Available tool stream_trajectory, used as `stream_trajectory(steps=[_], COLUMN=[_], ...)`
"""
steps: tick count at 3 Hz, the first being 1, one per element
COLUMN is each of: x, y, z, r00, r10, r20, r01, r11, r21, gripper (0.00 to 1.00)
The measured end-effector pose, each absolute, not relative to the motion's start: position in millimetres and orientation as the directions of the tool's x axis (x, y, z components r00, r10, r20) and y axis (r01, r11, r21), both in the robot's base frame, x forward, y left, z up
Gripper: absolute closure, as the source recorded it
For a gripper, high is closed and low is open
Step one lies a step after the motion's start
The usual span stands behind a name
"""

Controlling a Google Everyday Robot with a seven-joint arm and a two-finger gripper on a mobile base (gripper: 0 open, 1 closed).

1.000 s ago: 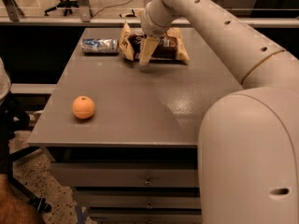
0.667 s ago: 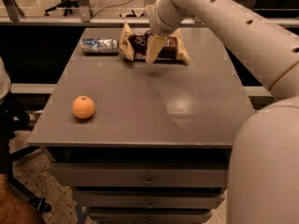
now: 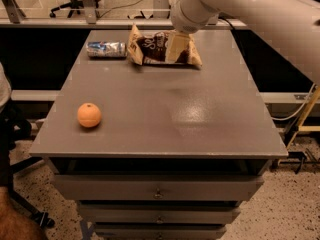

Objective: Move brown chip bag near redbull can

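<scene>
The brown chip bag (image 3: 150,48) lies at the back of the grey table (image 3: 165,109), dark brown in the middle with pale yellow ends. The redbull can (image 3: 106,49) lies on its side just left of the bag, a small gap between them. My gripper (image 3: 176,46) hangs from the pale arm that comes in from the upper right. It is over the right half of the bag and covers part of it. I cannot tell whether it touches the bag.
A round orange fruit (image 3: 89,115) sits near the table's front left. Drawers (image 3: 157,191) run below the tabletop. Office chair legs and a rail stand behind the table. Part of a person shows at the left edge.
My gripper has shifted right across the bag and the arm has drawn up and to the right. The bag, the can and the orange have not moved.
</scene>
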State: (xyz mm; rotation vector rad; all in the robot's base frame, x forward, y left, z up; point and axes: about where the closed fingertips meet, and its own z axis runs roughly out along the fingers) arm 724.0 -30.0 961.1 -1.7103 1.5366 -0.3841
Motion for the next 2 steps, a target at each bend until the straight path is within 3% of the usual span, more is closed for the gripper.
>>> stream_trajectory(steps=[2], x=[696], y=[-69], z=[963], r00=[0.156], r10=[-0.931], r20=[-0.329], r01=[-0.661], r11=[0.15], r21=[-0.736], gripper=[0.0])
